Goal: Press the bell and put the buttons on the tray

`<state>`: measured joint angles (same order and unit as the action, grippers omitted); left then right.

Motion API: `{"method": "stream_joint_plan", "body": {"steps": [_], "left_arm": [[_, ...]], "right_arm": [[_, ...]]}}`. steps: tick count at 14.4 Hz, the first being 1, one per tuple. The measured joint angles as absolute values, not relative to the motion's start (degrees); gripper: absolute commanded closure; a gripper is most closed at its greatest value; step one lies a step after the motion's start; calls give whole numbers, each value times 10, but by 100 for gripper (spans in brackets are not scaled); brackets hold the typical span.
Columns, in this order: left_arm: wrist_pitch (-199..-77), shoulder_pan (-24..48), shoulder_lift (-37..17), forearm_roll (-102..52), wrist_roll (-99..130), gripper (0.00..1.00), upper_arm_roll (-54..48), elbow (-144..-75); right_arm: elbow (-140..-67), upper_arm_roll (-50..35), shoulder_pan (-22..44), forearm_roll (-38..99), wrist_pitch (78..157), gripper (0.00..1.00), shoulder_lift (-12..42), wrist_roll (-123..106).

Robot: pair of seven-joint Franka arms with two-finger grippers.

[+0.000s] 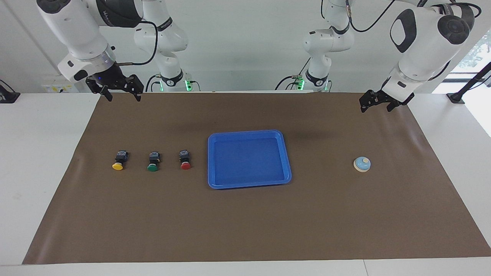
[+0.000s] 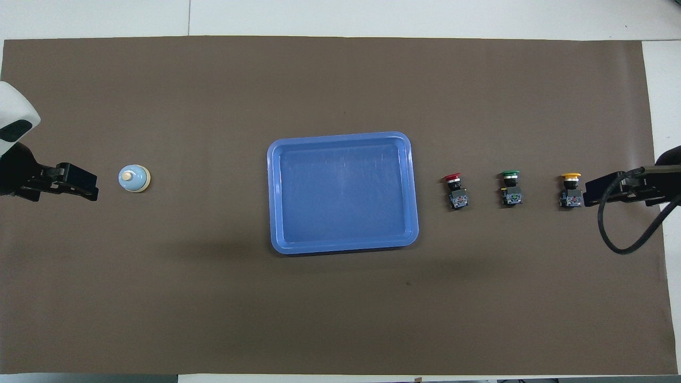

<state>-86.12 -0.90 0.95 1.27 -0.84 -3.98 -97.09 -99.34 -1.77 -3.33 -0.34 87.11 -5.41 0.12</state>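
Observation:
The blue tray (image 1: 249, 133) lies in the middle of the mat and holds nothing; it also shows in the overhead view (image 2: 340, 136). The light-blue bell (image 1: 361, 164) (image 2: 134, 178) stands toward the left arm's end. The red button (image 1: 185, 160) (image 2: 455, 191), green button (image 1: 153, 161) (image 2: 511, 187) and yellow button (image 1: 119, 160) (image 2: 570, 190) lie in a row toward the right arm's end, red closest to the tray. My left gripper (image 1: 376, 107) (image 2: 88, 187) hangs open in the air beside the bell. My right gripper (image 1: 121, 96) (image 2: 591, 197) hangs open in the air beside the yellow button.
A brown mat (image 1: 245, 222) covers most of the white table (image 1: 42, 172). A black cable (image 2: 617, 234) loops down from the right arm over the mat's end. Both arm bases stand at the robots' edge of the table.

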Motion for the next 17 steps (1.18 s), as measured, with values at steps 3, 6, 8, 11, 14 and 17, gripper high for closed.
{"method": "stream_joint_plan", "body": {"steps": [3,6,8,11,14,17], "left_arm": [[-850,-9,25,13,-8,0,-38,-974],[-849,-9,28,13,-8,0,-36,-975],[-849,-9,29,13,-8,0,-37,-975],[-849,-10,30,13,-8,0,-36,-975],[-850,-11,30,13,-8,0,-33,-975],[-850,-11,30,13,-8,0,-32,-975]], "right_arm": [[-1000,-18,-53,-3,905,0,-53,-7],[-1020,-17,-82,-3,946,0,-46,-35],[-1030,-17,-101,-3,963,0,-29,-56],[-1043,-17,-130,-3,1017,0,15,-116],[-1086,-16,-144,-3,1108,0,49,-140],[-1141,-17,-144,-4,1185,0,68,-140]]}}
